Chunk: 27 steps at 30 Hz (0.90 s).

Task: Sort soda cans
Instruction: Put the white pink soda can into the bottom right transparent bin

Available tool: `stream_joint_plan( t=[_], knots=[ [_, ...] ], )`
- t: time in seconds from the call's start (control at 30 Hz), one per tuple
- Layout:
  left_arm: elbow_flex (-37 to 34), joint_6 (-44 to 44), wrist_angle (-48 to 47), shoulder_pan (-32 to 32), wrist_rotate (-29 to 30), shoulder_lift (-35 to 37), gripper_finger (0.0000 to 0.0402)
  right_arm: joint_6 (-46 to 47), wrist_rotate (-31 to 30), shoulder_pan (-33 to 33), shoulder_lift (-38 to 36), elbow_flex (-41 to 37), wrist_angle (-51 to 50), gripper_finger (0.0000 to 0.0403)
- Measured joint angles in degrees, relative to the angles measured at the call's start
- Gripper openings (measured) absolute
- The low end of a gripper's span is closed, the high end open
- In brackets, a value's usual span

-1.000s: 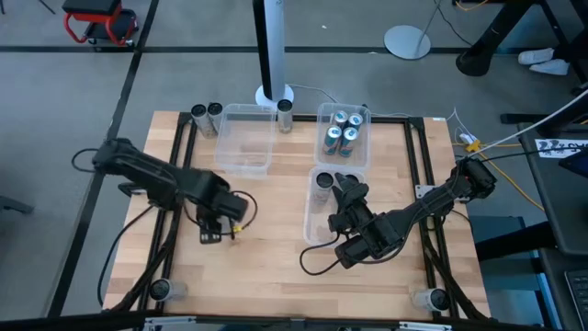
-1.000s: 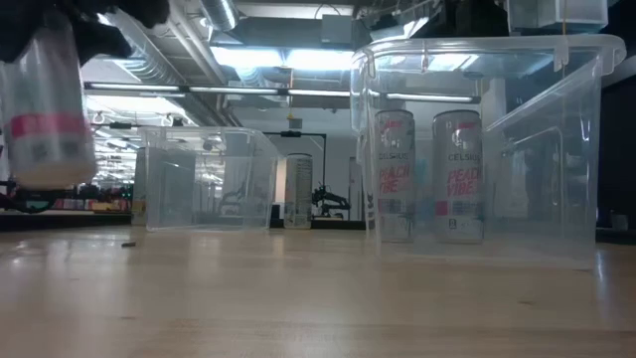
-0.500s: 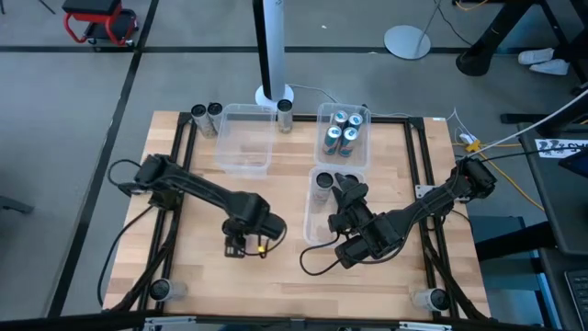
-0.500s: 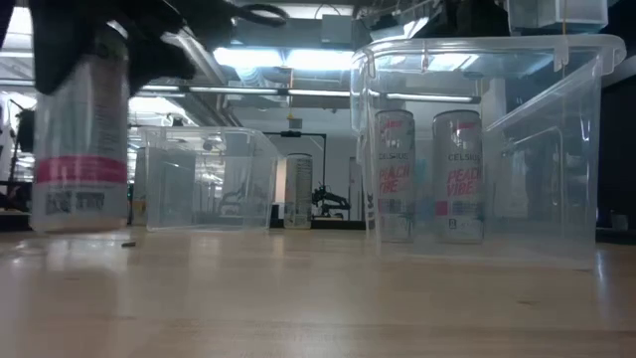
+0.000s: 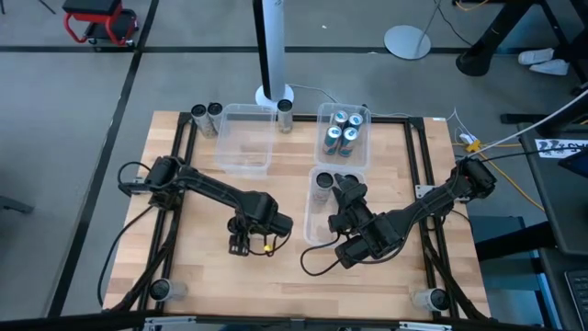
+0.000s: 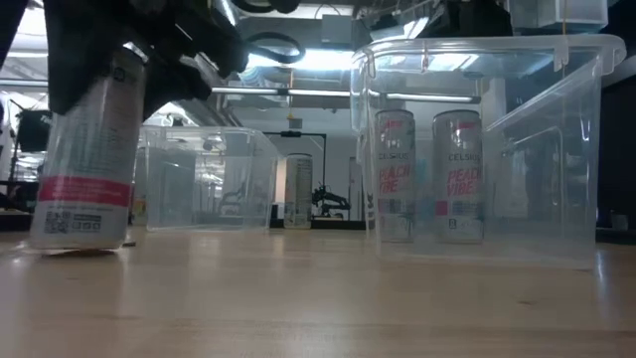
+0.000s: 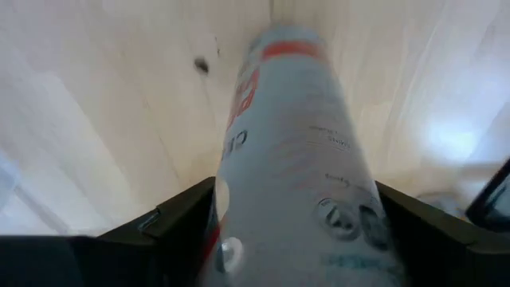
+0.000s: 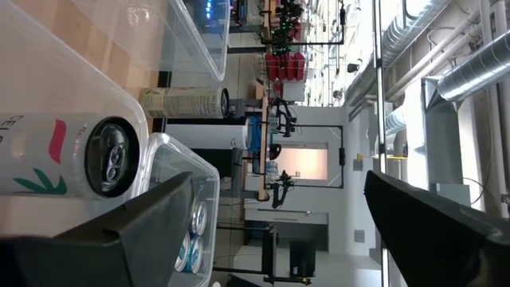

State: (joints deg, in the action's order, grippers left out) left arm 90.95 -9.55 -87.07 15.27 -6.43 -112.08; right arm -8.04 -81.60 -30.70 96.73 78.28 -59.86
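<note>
My left gripper (image 5: 243, 241) is over the near middle of the table, shut on a white soda can with a pink band (image 6: 84, 149), which fills the left wrist view (image 7: 295, 151). My right gripper (image 5: 344, 191) hovers open over the near-right clear bin (image 5: 312, 230); its fingers stand wide apart in the right wrist view (image 8: 271, 239). That bin holds two white cans standing upright (image 6: 395, 174) (image 6: 457, 174). The far-right bin (image 5: 322, 115) holds several blue-and-silver cans (image 5: 342, 133). My left gripper pinches the can's upper wall (image 7: 239, 239) between its two fingers (image 7: 167, 227), coming from above and pointing down. The can hangs below the fingers, slightly tilted. Its bottom end (image 6: 78, 239) is at the tabletop; whether it touches the wood I cannot tell.
An empty clear bin (image 5: 243, 138) stands at the far middle. Two dark cans (image 5: 206, 113) stand by its left side and one can (image 5: 285, 112) at its right, near the white post. Bare wood lies between the left gripper and the near edge.
My left gripper has carried the can toward the table's right and near edge and down. The can, lifted well clear a second ago, now has its bottom at the tabletop and leans a little. My right arm has kept still.
</note>
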Motion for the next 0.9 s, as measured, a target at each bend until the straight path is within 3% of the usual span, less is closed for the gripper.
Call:
stream_joint_plan(
  t=[0.33,0.6,0.9],
  knots=[
    [-0.15,-0.81,2.40,-0.09,1.06,0.64,0.0295,-0.02,0.13,0.00,0.00,0.00,-0.11,0.0365],
    [1.02,-1.93,-2.39,-0.06,0.91,1.52,0.0296,-0.02,0.17,0.00,0.00,0.00,-0.13,0.0365],
    [2.02,-4.38,-2.06,0.08,5.00,8.59,0.0296,-0.02,0.22,-0.02,0.00,0.00,-0.11,0.0365]
  ],
)
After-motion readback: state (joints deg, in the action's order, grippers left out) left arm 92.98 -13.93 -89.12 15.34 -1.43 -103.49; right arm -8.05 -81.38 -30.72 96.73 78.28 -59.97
